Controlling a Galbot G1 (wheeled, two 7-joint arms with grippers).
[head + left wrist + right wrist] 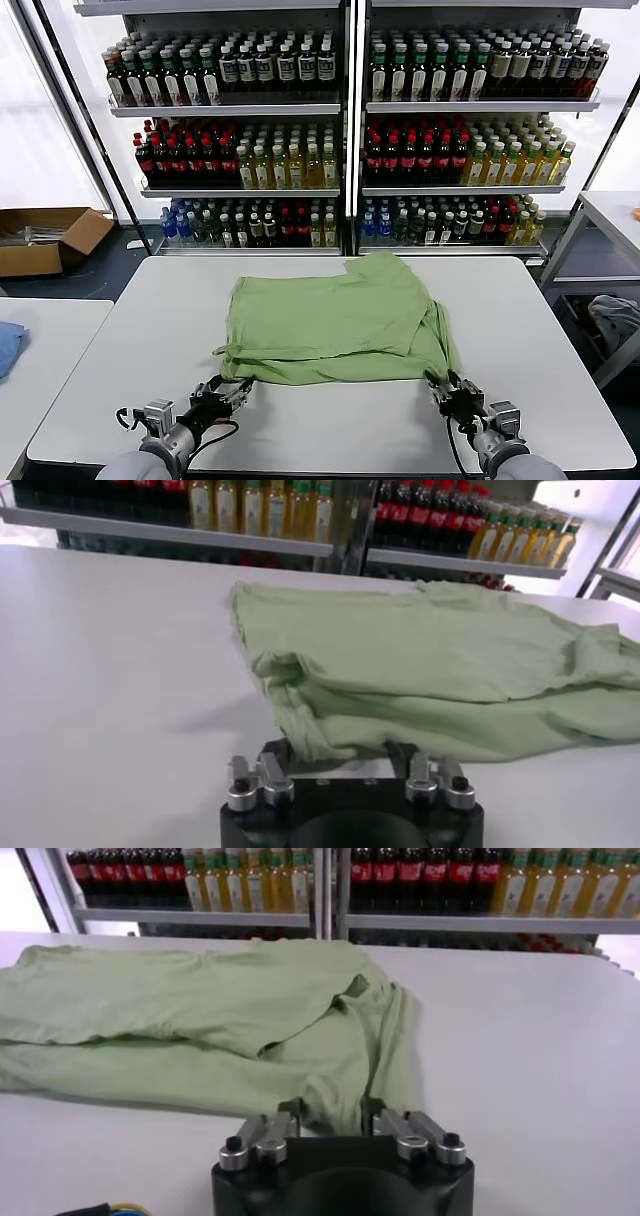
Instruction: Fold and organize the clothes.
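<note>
Head view is showing us the shirt [335, 322] lying mid-table, long axis running across us, its near hem just ahead of both claws. We are seeing the left gripper [232, 393] spread around the near-left corner (not yet clamped, we judge) and the right gripper [447, 391] still closing around the near-right corner; the lift should go straight away from us.

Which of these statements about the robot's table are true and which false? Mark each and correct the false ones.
1. A green shirt lies on the white table. True.
2. The left gripper is at the shirt's near corner. True.
3. The right gripper is parked far from the shirt. False: it is at the shirt's other near corner.
4. The shelves behind hold folded towels. False: they hold bottles.
</note>
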